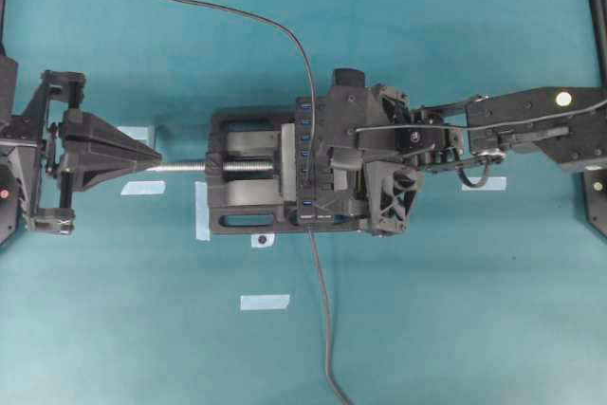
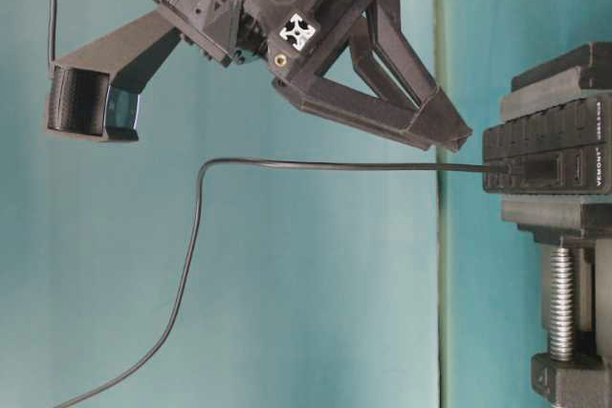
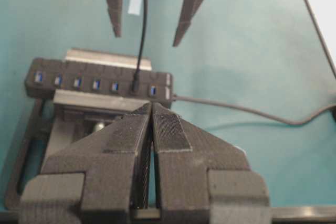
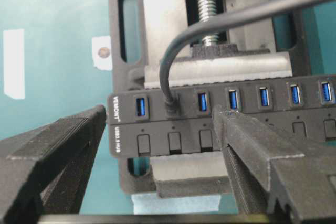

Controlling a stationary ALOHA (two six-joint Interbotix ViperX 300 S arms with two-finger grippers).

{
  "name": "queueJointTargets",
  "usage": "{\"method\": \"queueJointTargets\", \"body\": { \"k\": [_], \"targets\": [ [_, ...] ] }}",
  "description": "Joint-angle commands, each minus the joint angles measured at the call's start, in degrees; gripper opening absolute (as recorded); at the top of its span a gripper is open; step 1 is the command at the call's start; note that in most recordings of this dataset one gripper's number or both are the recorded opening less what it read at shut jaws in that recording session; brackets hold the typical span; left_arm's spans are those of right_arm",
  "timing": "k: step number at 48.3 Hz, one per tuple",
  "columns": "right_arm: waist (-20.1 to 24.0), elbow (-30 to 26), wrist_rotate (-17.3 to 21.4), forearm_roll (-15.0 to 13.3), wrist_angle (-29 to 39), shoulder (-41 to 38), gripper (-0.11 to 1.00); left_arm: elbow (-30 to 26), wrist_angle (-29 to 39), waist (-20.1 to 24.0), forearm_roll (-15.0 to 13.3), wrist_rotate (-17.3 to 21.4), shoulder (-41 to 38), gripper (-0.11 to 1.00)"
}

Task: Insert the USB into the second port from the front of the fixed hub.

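The fixed hub (image 1: pixel 305 163) is a black bar with blue ports, clamped in a vise; it also shows in the right wrist view (image 4: pixel 220 116). The USB plug (image 4: pixel 170 107) sits in the second port from the labelled front end, its dark cable (image 4: pixel 210 22) arcing away. The plug also shows in the left wrist view (image 3: pixel 135 85). My right gripper (image 4: pixel 160 113) is open just above the hub, its fingers (image 4: pixel 257 150) on either side of the plug and touching nothing. My left gripper (image 1: pixel 155 164) is shut and empty, far left of the vise.
The black vise (image 1: pixel 242 211) with a silver screw (image 1: pixel 180 167) holds the hub. A grey cable (image 1: pixel 324 310) runs from the hub's front end towards the table's near edge. Several pale tape strips (image 1: pixel 265 302) lie on the teal table.
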State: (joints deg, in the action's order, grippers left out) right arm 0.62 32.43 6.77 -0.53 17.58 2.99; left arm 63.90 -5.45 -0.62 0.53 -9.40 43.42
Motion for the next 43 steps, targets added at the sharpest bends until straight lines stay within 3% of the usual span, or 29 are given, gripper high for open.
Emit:
{"method": "queueJointTargets", "body": {
  "k": [1, 43],
  "targets": [
    [0.2, -0.4, 0.5, 0.1, -0.4, 0.7, 0.86, -1.5, -0.3, -0.1, 0.1, 0.0, -0.1, 0.01],
    [-0.4, -0.4, 0.4, 0.1, -0.3, 0.2, 0.86, -1.7, -0.3, -0.1, 0.0, 0.0, -1.0, 0.01]
  ]
}}
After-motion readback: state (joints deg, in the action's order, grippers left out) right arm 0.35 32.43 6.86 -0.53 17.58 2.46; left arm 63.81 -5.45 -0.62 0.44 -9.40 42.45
